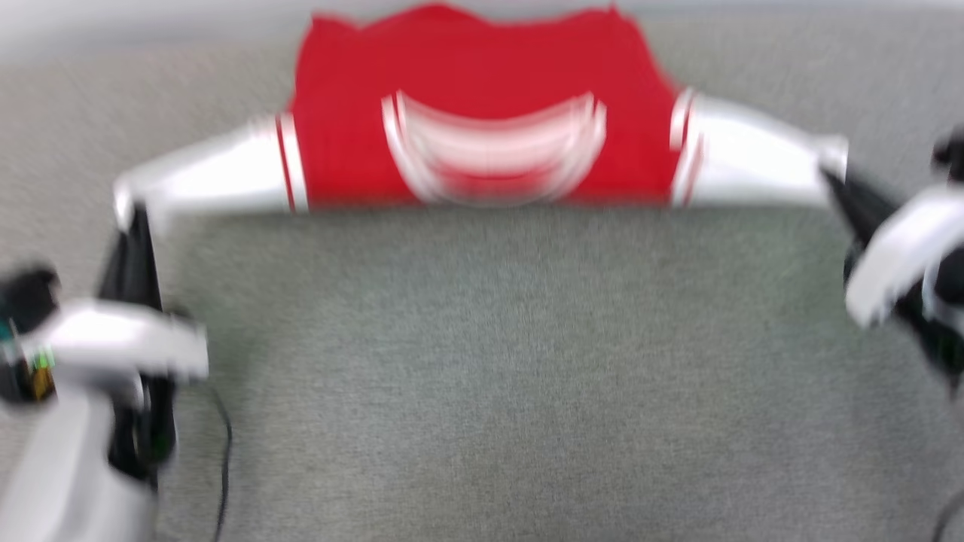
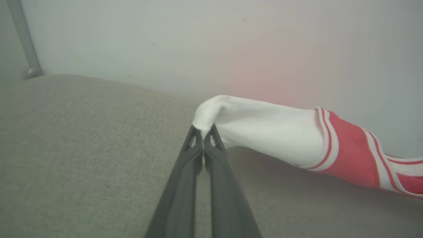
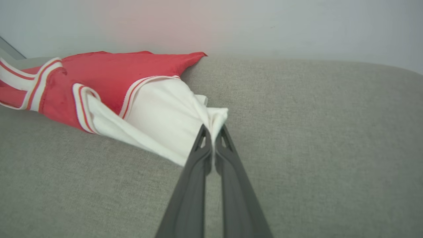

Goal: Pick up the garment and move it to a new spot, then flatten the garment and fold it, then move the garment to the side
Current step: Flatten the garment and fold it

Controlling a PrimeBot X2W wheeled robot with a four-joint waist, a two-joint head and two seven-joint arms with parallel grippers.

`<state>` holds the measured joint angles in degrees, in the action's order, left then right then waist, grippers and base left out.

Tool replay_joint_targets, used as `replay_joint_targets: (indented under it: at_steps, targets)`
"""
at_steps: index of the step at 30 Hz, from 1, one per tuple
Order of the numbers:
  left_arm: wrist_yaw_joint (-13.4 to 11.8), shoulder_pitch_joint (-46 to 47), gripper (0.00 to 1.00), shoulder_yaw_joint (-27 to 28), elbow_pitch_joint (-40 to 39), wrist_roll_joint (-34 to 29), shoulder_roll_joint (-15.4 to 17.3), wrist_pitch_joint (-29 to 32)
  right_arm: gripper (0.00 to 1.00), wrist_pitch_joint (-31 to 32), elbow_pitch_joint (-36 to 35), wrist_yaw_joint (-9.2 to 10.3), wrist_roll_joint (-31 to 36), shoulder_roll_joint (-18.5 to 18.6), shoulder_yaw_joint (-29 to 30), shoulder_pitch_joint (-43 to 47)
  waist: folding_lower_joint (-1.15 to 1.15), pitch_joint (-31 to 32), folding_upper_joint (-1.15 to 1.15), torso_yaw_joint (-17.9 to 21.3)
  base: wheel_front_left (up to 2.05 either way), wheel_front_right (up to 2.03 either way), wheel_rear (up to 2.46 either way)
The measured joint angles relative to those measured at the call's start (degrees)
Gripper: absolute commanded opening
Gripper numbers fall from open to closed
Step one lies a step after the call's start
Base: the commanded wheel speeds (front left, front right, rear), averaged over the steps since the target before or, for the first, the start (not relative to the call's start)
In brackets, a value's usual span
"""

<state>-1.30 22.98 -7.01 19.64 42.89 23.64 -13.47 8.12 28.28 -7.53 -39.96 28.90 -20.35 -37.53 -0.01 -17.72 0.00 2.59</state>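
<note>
Across the upper head view the garment [image 1: 482, 90] is stretched left to right, one white sleeve tip [image 2: 208, 114] clenched in the left fingers [image 2: 185, 172], the other in the right fingers [image 3: 231, 172].

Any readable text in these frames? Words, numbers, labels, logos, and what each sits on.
No text can be read in any view.
garment: the head view is motion-blurred, showing red cloth and white striped trim, no legible lettering or number.
white sleeves: plain in both wrist views, with striped trim and no print.
green and orange specks on the left arm: too blurred to tell if they are a label.
</note>
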Motion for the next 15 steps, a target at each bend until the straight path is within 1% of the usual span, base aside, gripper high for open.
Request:
replay_joint_targets:
  at_steps: [4, 7, 12, 13, 14, 15]
  targets:
    - [-2.2, -10.9, 0.00, 0.4, -4.5, 1.3, 0.2, 2.2, 0.00, 1.8, -3.5, 0.00, 0.3, -0.6, 3.7, 10.8, -0.01, 4.7, 0.00, -0.4, 0.00, 0.00, 0.00]
    - [-3.9, -17.8, 0.00, 0.1, -7.9, 1.7, 0.7, 4.2, 0.00, 3.5, -6.6, 0.00, 1.4, -1.6, 7.5, 18.4, -0.01, 7.8, 0.00, -0.5, 0.00, 0.00, 0.00]
    - [-7.6, -27.3, 0.00, -0.5, -12.9, 1.8, 0.6, 7.0, 0.00, 7.3, -11.5, 0.00, 3.7, -6.3, 15.6, 31.5, -0.01, 11.6, 0.00, -0.7, 0.00, 0.00, 0.00]
    - [-7.6, -27.3, 0.00, -0.5, -12.9, 1.8, 0.6, 7.0, 0.00, 7.3, -11.5, 0.00, 3.7, -6.3, 15.6, 31.5, -0.01, 11.6, 0.00, -0.7, 0.00, 0.00, 0.00]
    - [-8.7, -30.4, 0.00, -1.3, -14.1, 1.7, 0.6, 7.9, 0.00, 8.8, -13.4, -0.01, 5.8, -8.3, 18.8, 36.8, -0.01, 12.9, 0.00, -0.9, 0.00, 0.00, 0.00]
    - [-8.7, -30.4, 0.00, -1.3, -14.1, 1.7, 0.6, 7.9, 0.00, 8.8, -13.4, -0.01, 5.8, -8.3, 18.8, 36.8, -0.01, 12.9, 0.00, -0.9, 0.00, 0.00, 0.00]
